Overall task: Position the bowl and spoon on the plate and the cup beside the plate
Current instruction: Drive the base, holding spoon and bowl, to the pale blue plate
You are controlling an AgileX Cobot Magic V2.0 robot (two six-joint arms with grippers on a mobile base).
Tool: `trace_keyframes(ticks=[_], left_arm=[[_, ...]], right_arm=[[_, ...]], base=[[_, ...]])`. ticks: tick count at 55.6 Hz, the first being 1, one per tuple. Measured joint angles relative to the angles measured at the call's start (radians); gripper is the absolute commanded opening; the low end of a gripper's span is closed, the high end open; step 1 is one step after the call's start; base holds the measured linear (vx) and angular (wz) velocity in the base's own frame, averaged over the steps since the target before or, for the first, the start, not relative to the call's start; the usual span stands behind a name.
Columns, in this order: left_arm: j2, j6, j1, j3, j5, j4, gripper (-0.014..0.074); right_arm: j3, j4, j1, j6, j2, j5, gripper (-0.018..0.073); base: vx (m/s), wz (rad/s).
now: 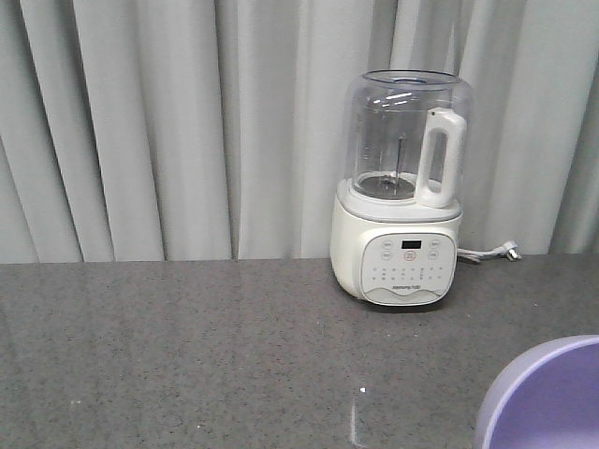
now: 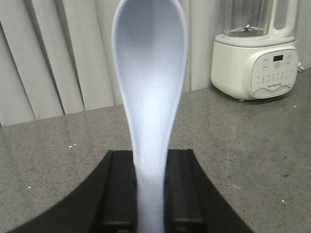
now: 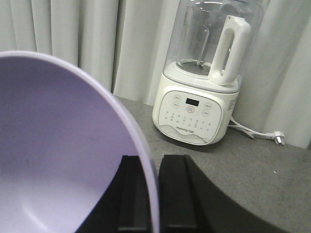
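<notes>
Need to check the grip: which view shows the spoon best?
The left wrist view: the spoon fills it, handle clamped in the left pincer. Front and right wrist views show none of it.

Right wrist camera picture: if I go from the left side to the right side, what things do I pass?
purple bowl → white blender → plug. The curtain runs behind all of them, so it has no place in the order.

The only lettering is a small brand line and button marks on the blender's [image 3: 190, 116] front panel, too blurred to read.
</notes>
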Motion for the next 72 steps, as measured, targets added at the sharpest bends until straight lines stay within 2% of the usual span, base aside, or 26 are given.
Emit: trace_keyframes(ticks=[15,72], left_arm=[[0.0,0.0,0.0,0.0,0.002,0.0,0.0],[0.0,0.0,0.0,0.0,0.008,0.0,0.0]], right_arm=[[0.0,0.0,0.0,0.0,0.0,0.0,-0.0008],[0.0,0.0,0.0,0.001,0.0,0.001,-0.0008]], base=[[-0.08,-0.38],[-0.14,-0.58]])
